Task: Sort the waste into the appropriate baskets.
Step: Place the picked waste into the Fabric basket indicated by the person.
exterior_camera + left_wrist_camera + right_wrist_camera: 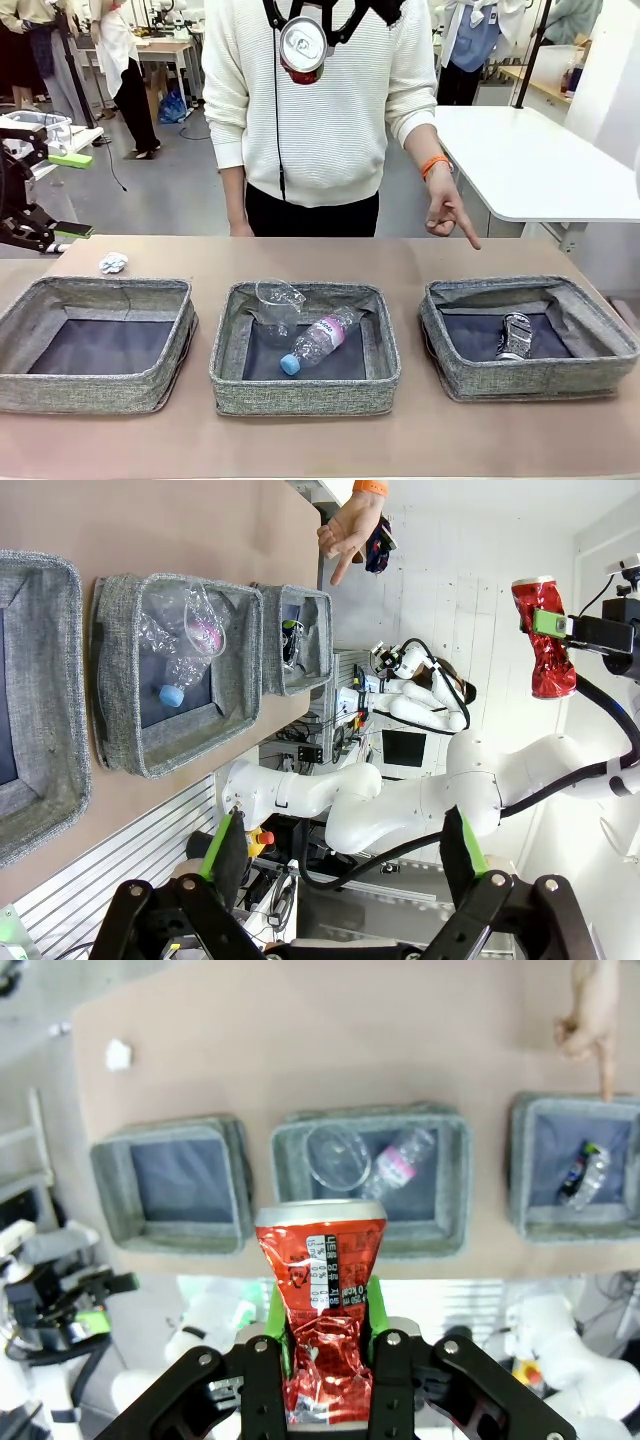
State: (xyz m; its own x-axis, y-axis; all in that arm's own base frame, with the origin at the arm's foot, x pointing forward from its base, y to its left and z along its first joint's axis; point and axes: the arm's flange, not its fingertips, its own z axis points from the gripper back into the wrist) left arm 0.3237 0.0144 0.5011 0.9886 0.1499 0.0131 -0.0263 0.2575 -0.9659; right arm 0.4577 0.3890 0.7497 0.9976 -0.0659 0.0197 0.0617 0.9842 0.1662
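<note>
Right wrist view: my right end effector clamped the red can high above the counter. A hand pointed at the basket holding the crushed silver can, probably where I next had to release it; my left end effector gaped empty.

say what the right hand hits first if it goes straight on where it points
The red can in the right hand would probably meet the near wall of the middle basket first; depth is unclear.

Table: 3 baskets, paper ball far-left corner.
</note>
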